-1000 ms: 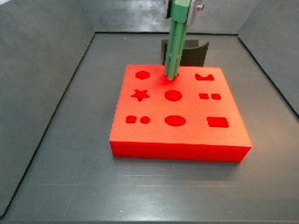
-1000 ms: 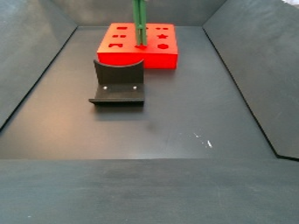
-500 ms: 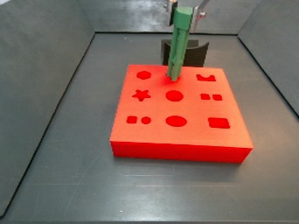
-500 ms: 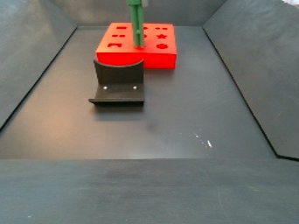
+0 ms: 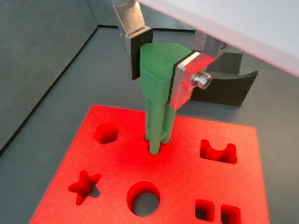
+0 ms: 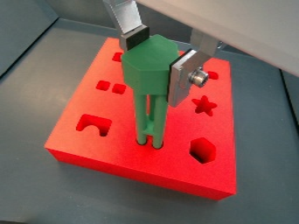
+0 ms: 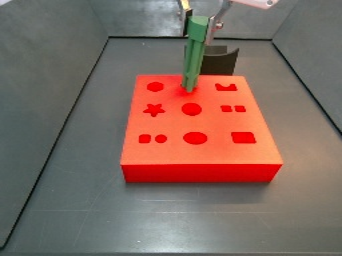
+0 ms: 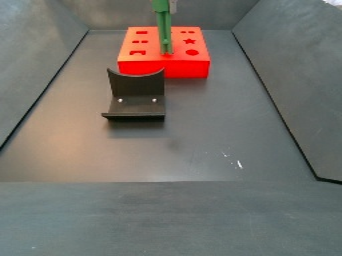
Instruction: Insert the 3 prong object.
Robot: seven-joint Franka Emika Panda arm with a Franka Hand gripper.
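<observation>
My gripper [image 5: 163, 61] [image 6: 160, 61] is shut on the top of the 3 prong object [image 5: 156, 105] [image 6: 146, 101], a long bright green ridged peg. The peg hangs almost upright. Its prongs meet the red board [image 5: 117, 188] [image 6: 105, 140] at a hole in the middle of the row nearest the fixture. I cannot tell how deep they sit. In both side views the peg [image 7: 194, 55] [image 8: 163, 25] stands over the board [image 7: 214, 160] [image 8: 187, 68], with the gripper [image 7: 201, 18] at the top edge.
The board has several other shaped holes, among them a star [image 7: 155, 108], a round one [image 7: 191, 108] and an oval [image 7: 195, 137]. The dark fixture [image 8: 135, 95] [image 7: 222, 58] stands on the floor right beside the board. Grey walls enclose the floor.
The gripper and peg have shifted slightly sideways and the peg has come down a little. The red board has slid a little with it.
</observation>
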